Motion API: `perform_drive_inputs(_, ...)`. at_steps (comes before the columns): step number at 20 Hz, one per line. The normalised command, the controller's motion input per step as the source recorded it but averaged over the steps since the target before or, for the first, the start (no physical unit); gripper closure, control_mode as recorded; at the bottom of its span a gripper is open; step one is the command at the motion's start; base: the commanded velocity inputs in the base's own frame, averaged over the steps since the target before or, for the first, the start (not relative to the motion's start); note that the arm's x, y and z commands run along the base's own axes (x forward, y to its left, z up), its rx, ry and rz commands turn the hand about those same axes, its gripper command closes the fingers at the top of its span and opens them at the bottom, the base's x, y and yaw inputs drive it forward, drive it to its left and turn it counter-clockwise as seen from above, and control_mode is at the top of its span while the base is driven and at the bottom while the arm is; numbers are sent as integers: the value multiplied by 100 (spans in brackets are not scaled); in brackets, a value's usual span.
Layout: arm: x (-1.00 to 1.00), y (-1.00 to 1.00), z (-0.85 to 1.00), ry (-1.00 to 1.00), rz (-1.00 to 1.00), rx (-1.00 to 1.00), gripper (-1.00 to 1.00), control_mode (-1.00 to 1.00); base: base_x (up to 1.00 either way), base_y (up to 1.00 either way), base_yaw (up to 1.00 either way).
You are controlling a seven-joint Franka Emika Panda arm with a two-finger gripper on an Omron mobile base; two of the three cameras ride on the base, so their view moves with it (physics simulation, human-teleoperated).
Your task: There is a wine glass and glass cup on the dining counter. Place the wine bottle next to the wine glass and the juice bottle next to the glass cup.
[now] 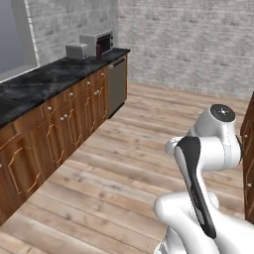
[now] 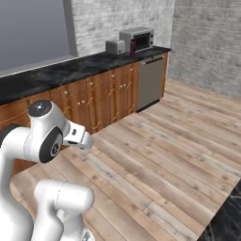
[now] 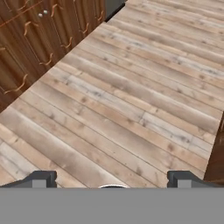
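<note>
1. A folded white robot arm (image 1: 208,163) with dark joint covers is seen over a floor of pale wooden planks (image 1: 124,178), the boards worn and streaked with grey.

2. In the hand view, the gripper (image 3: 111,179) is pointed down at the plank floor; its two dark fingertips (image 3: 41,178) are set wide apart at the bottom edge, and nothing is held between them.

3. A run of brown wooden cabinets (image 2: 99,99) with panelled doors and small metal handles is topped by black marble veined in white (image 1: 44,82).

4. At the far end of that top, a silver toaster (image 2: 115,46) is stood just beside a boxy stainless microwave (image 2: 137,38) with a dark door.

5. A grey steel dishwasher front (image 2: 150,81) is set into the cabinet run below the microwave.

6. Walls of whitewashed grey brick (image 1: 188,39) are shown behind.

7. A corner of the dining counter (image 2: 228,221), a black marble slab, is caught at the lower right of the right base view; no bottles or glasses can be made out on that corner.
</note>
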Motion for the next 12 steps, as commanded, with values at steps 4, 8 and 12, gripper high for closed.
perform_drive_inputs(4,0,0,0,0,0,0,-100,100,88,-28,0)
perform_drive_inputs(8,0,0,0,0,0,0,-100,100,89,-29,0)
perform_drive_inputs(12,0,0,0,0,0,0,-100,100,90,-29,0)
